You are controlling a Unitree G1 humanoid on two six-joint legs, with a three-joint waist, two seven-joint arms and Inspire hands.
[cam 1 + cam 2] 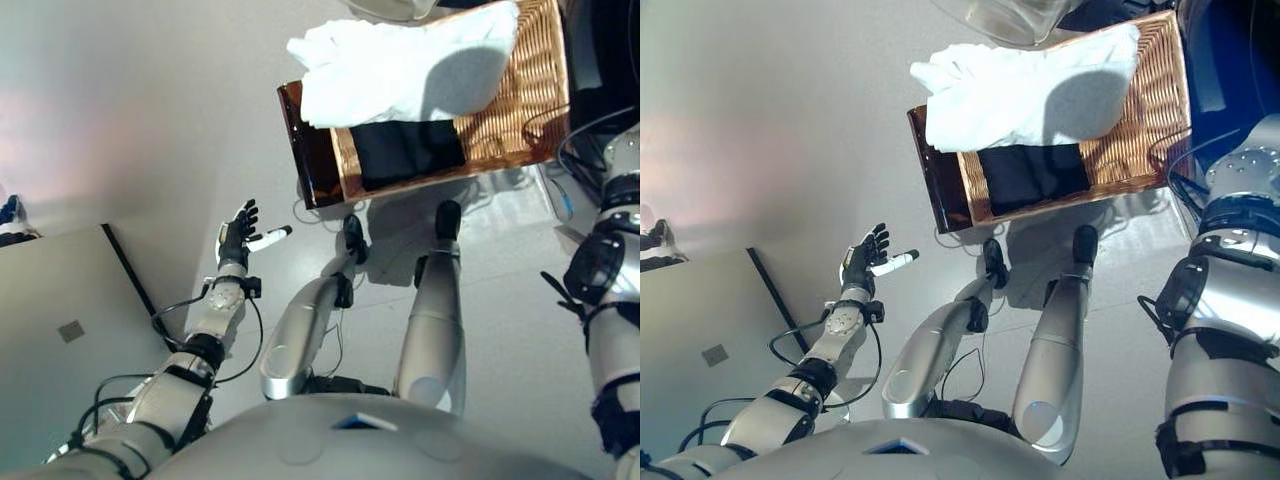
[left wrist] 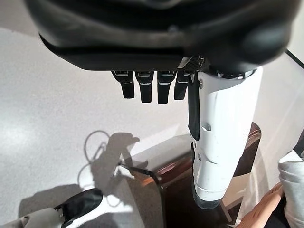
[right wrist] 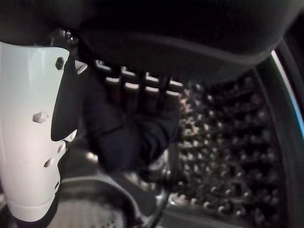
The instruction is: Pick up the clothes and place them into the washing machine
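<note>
A shallow wicker basket point(image 1: 520, 110) rests on a low dark brown box point(image 1: 310, 150). In it lie a white cloth point(image 1: 400, 70) and a black cloth point(image 1: 410, 150). My left hand point(image 1: 238, 235) is open and empty above the floor, left of the box. My right arm point(image 1: 610, 260) reaches toward the washing machine point(image 1: 1230, 70) at the right. In the right wrist view my right hand point(image 3: 137, 83) is inside the perforated drum point(image 3: 228, 142), with its fingers and thumb straight. A dark blue cloth point(image 3: 128, 142) lies just past its fingers.
The machine's clear round door point(image 1: 1010, 15) stands open above the basket's far edge. A flat grey panel point(image 1: 60, 330) with a dark edge lies on the floor at the left. Grey floor spreads between it and the box.
</note>
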